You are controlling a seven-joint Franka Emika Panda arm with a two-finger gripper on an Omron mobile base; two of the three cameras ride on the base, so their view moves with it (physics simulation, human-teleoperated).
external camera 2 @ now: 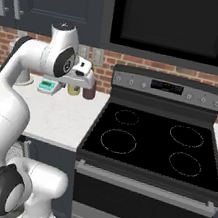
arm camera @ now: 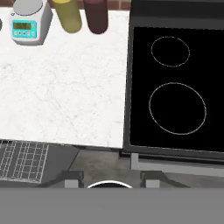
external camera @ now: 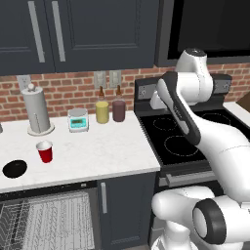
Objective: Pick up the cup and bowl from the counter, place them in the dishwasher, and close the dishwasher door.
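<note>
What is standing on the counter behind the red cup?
Behind the cup, near the brick wall, stand a paper towel holder, a small kitchen scale, a yellow jar and a dark purple jar. Nothing there is covered on the counter.

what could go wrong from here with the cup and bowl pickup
1. The red cup stands upright and light-looking; an off-centre approach by the end effector, now apart with nothing between its fingers, could tip it.
2. The black bowl sits close to the counter front edge, above the open dishwasher; a nudge may push it off.
3. The arm is over by the stove; sweeping left could clip the yellow jar or the purple jar.
</note>
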